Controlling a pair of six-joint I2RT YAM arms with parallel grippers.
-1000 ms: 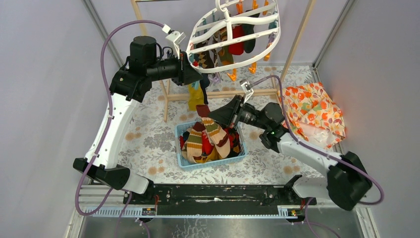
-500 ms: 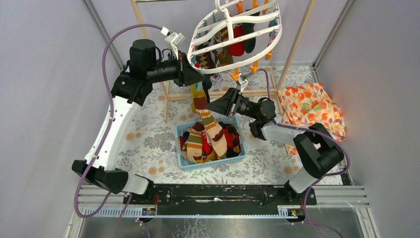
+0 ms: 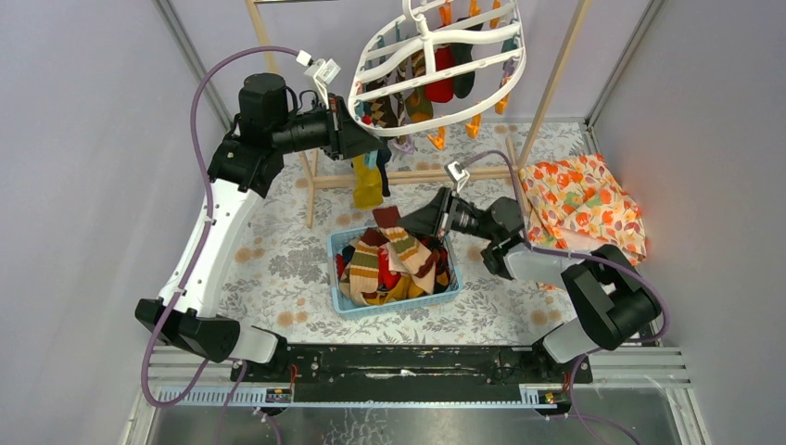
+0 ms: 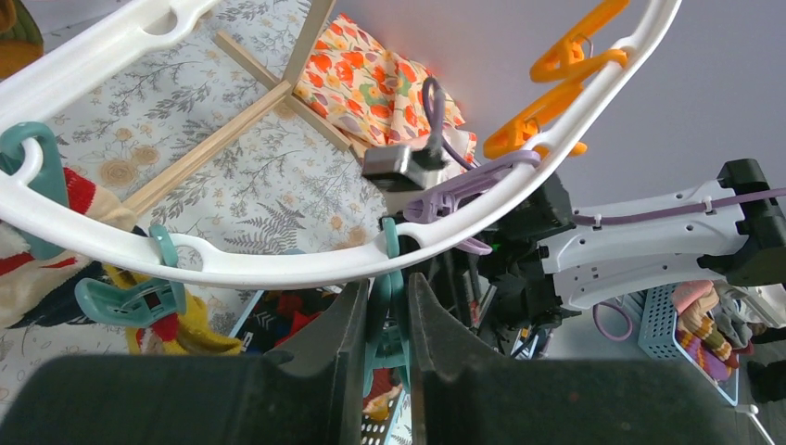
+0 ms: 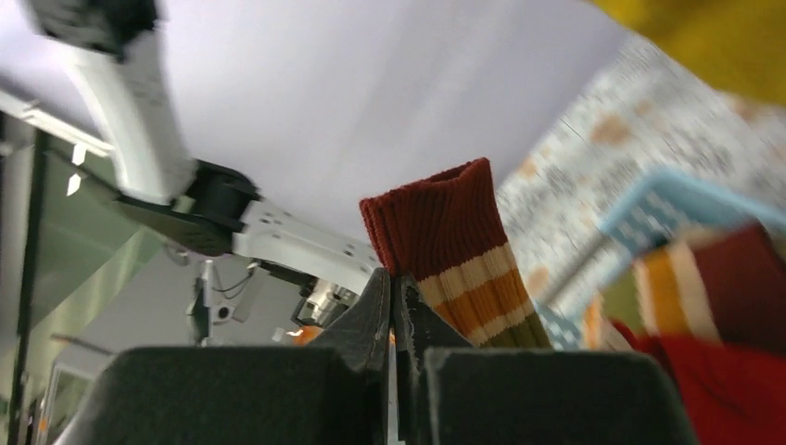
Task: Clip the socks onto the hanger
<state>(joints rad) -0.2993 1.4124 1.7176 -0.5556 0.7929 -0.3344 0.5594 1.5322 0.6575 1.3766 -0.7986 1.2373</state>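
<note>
The white oval hanger (image 3: 436, 69) hangs at the back, with several socks clipped under it. My left gripper (image 3: 378, 148) is at its near rim. In the left wrist view it (image 4: 387, 295) is shut on a teal clip (image 4: 387, 320) that dangles from the white rim (image 4: 278, 264). My right gripper (image 3: 410, 222) is over the basket, shut on the red-brown cuff of a striped sock (image 3: 403, 243). The right wrist view shows that cuff (image 5: 445, 232) pinched at its edge between my jaws (image 5: 394, 297). More socks (image 3: 371, 269) fill the basket.
The blue basket (image 3: 400, 304) stands mid-table on the floral tablecloth. A mustard sock (image 3: 367, 183) hangs under the left gripper. The wooden rail frame (image 3: 417, 174) crosses behind the basket. An orange floral cloth (image 3: 584, 209) lies at the right. Orange clips (image 4: 556, 65) hang on the far rim.
The right gripper rose with the striped sock, then came back down towards the basket. The left gripper stayed on the teal clip, shifting slightly.
</note>
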